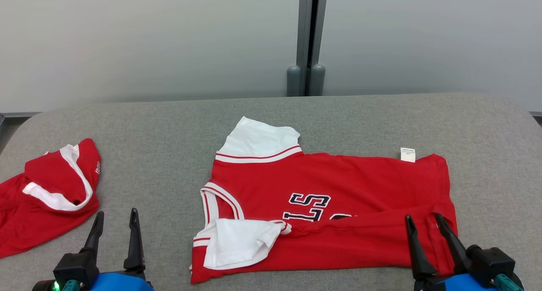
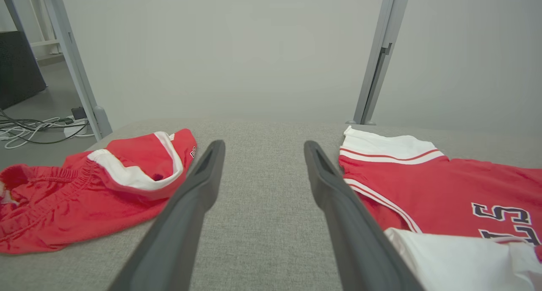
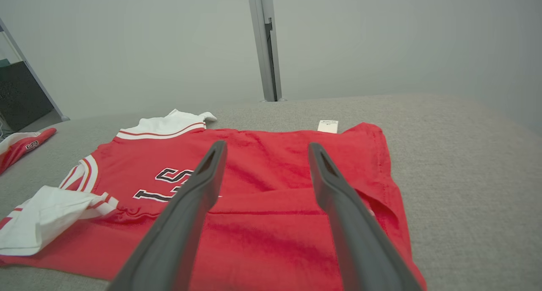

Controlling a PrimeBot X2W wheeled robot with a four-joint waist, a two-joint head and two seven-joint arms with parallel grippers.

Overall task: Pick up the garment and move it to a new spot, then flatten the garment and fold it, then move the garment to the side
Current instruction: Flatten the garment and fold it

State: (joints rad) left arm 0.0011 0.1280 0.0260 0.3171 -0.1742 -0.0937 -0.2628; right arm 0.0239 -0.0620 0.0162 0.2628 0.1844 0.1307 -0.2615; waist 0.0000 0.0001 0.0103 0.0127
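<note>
Folding is judged the step in hand. In the head view the garment (image 1: 338, 185) is seen spread at the middle of the table (image 1: 161, 126), its near edge turned over the lettering. The left jaws are held wide and empty near the shorts (image 1: 51, 198), the right jaws wide above the hem corner. In the left wrist view bare table is framed between the jaws; in the right wrist view, red cloth. Next, the left jaws must be brought across to the white sleeve (image 1: 237, 240) so both ends of the fold can be pinched.
</note>
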